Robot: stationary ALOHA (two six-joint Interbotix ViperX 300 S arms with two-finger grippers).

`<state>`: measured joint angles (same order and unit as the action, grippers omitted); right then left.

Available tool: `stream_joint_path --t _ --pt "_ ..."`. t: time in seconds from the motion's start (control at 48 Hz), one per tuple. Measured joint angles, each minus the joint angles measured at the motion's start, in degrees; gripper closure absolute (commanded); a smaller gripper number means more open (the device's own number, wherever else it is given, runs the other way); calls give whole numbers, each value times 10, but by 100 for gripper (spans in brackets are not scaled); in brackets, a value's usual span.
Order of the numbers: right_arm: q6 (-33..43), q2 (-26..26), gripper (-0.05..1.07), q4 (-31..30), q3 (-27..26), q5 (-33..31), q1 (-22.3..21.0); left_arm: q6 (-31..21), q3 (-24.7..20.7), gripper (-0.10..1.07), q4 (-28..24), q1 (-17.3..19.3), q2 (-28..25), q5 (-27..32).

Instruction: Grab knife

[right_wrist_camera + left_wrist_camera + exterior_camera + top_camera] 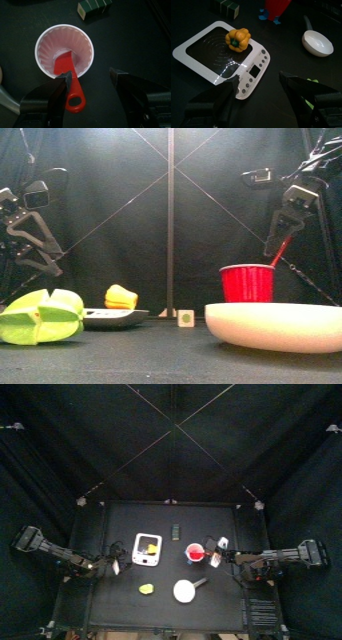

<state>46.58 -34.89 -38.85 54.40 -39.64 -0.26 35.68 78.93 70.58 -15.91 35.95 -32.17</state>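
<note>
The right gripper [91,74], jaws spread wide, is hovering over the red cup [50,42], where what appears to be the knife [73,92] is standing blade-down, its red handle leaning over the rim, presumably ready for grasping.

Red-handled knife [71,80] inside cup [50,37]

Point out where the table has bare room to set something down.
Bare: the table's far strip behind the induction cooktop and red cup, and the near-right corner beyond the white frying pan. Crowded: the middle band, from cooktop to cup, where the right gripper hovers.
</note>
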Motion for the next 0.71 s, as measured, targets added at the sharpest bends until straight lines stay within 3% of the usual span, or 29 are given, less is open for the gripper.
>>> stream_joint_path --t 0.292,0.708 --pt "0 -2 9 -28 9 -3 -22 0 2 1 0 1 0 1" --pt "0 -2 9 -62 -4 33 -93 0 3 1 0 2 1 1"
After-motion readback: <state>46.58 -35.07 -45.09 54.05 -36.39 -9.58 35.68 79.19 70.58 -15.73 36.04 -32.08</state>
